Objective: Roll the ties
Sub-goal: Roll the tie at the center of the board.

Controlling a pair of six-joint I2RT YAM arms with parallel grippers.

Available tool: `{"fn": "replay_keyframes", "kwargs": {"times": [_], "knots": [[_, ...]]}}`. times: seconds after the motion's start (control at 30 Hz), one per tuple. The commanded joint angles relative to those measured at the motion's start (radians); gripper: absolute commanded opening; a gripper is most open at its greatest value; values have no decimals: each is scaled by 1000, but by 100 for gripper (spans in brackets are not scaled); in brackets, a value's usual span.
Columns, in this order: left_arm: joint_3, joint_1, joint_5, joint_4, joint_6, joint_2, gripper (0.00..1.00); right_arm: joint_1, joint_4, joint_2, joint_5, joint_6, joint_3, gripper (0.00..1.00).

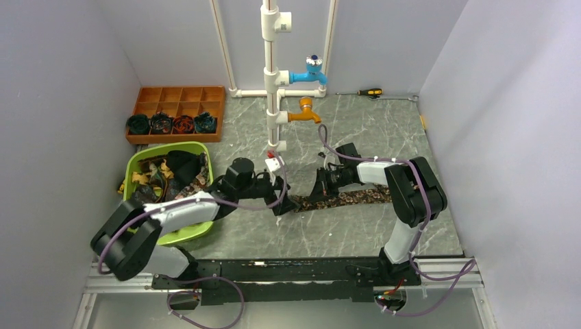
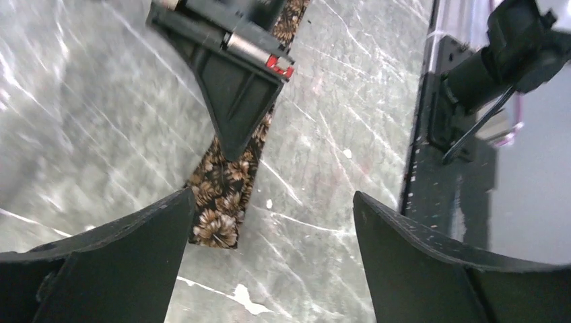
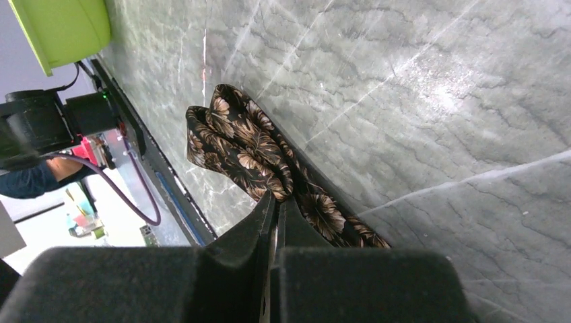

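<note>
A brown flower-patterned tie (image 1: 356,197) lies flat across the marble table, running left to right. My right gripper (image 1: 320,190) is shut on it near its left part; in the right wrist view the gripper (image 3: 276,196) pinches a raised fold of the tie (image 3: 236,141). My left gripper (image 1: 284,204) is open and empty just left of the tie's end. In the left wrist view the gripper (image 2: 273,195) stands wide open, with the tie's end (image 2: 219,215) beside its left finger (image 2: 135,256). More loose ties (image 1: 164,175) fill the green basket. Several rolled ties (image 1: 172,124) sit in the orange tray.
The green basket (image 1: 179,235) stands at the left by my left arm. The orange compartment tray (image 1: 179,97) is at the back left. A white pipe post (image 1: 273,82) with a blue tap (image 1: 308,74) and an orange tap (image 1: 305,113) stands behind the grippers. A screwdriver (image 1: 370,92) lies at the back wall.
</note>
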Motion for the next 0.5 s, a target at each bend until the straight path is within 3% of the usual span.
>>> {"fn": "replay_keyframes", "kwargs": {"times": [0.0, 0.13, 0.47], "knots": [[-27, -53, -139, -164, 486, -75, 97, 1, 12, -19, -16, -21, 26, 0], [2, -61, -175, -155, 610, 6, 99, 1, 26, -38, -42, -8, 13, 0], [123, -91, -189, -135, 709, 237, 99, 3, 14, -51, -73, -9, 27, 0]]}}
